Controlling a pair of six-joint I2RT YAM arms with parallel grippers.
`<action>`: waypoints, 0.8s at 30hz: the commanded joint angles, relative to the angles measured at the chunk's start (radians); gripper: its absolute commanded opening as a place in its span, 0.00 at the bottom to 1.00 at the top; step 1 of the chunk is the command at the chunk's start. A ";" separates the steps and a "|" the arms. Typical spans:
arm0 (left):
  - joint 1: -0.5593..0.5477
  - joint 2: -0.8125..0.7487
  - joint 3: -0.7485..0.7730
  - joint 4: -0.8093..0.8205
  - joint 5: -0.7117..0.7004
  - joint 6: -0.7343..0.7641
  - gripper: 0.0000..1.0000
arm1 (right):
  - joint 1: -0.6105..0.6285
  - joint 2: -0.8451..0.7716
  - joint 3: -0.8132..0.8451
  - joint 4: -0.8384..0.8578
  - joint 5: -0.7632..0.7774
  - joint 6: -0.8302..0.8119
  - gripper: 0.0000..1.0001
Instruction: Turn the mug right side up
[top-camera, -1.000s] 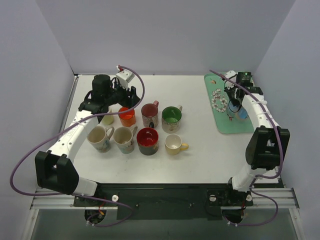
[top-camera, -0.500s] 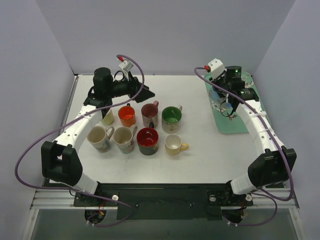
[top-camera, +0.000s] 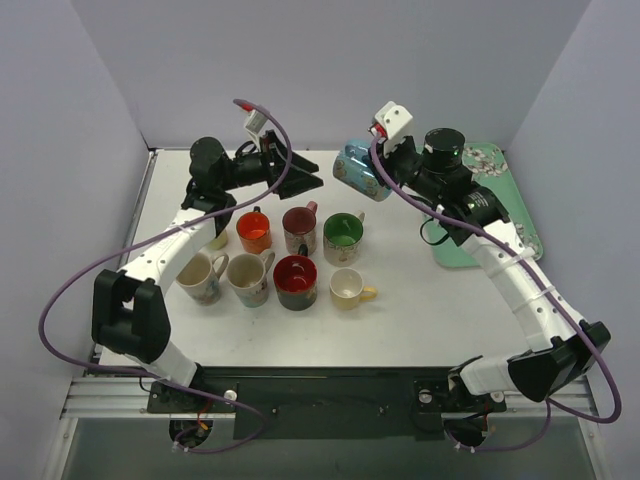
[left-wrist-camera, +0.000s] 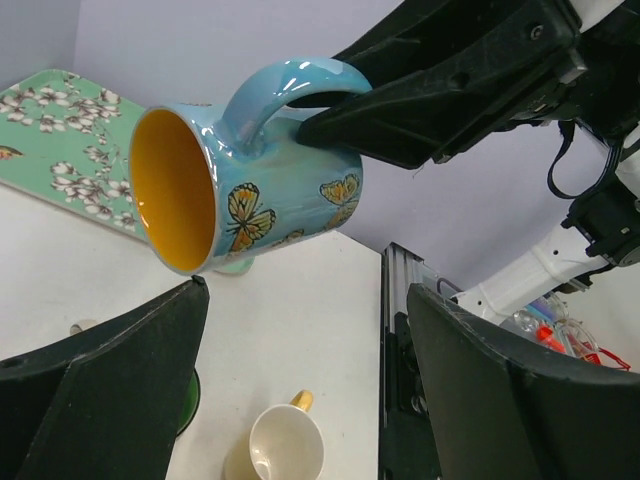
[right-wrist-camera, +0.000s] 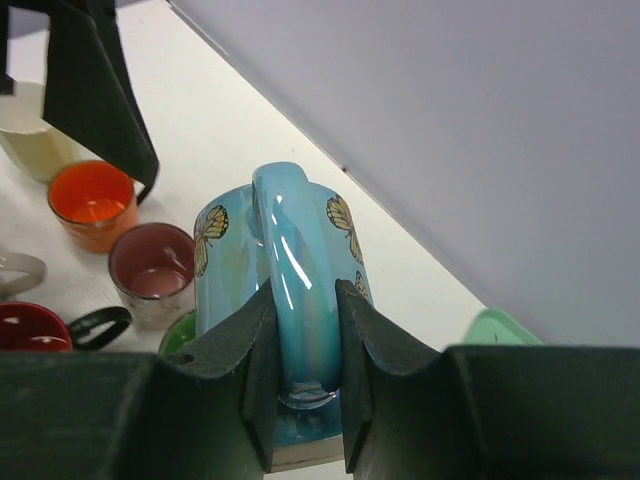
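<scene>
A light-blue mug (top-camera: 359, 169) with yellow butterflies and an orange inside hangs in the air above the back middle of the table, lying on its side. My right gripper (top-camera: 385, 163) is shut on its handle (right-wrist-camera: 298, 290). In the left wrist view the mug (left-wrist-camera: 262, 190) has its mouth turned toward that camera. My left gripper (top-camera: 305, 177) is open and empty, raised just left of the mug, its fingers (left-wrist-camera: 110, 380) spread wide and apart from it.
Several upright mugs stand on the white table (top-camera: 420, 300): orange (top-camera: 254, 233), pink-brown (top-camera: 299, 229), green (top-camera: 343, 237), red (top-camera: 295, 281), cream-yellow (top-camera: 348, 288), two pale ones (top-camera: 225, 277). A green flowered tray (top-camera: 487, 210) lies at the back right.
My right gripper has lifted the blue mug off the tray and carried it left toward the middle. My left gripper has risen and swung right toward it.
</scene>
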 joint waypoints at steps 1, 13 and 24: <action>0.003 0.001 -0.007 0.080 0.014 -0.033 0.91 | 0.014 -0.023 0.068 0.258 -0.133 0.079 0.00; -0.003 -0.009 -0.031 0.109 0.040 0.009 0.89 | 0.038 0.003 0.094 0.275 -0.340 0.076 0.00; -0.028 -0.008 -0.036 0.080 0.117 0.033 0.23 | 0.008 0.094 0.086 0.515 -0.440 0.306 0.00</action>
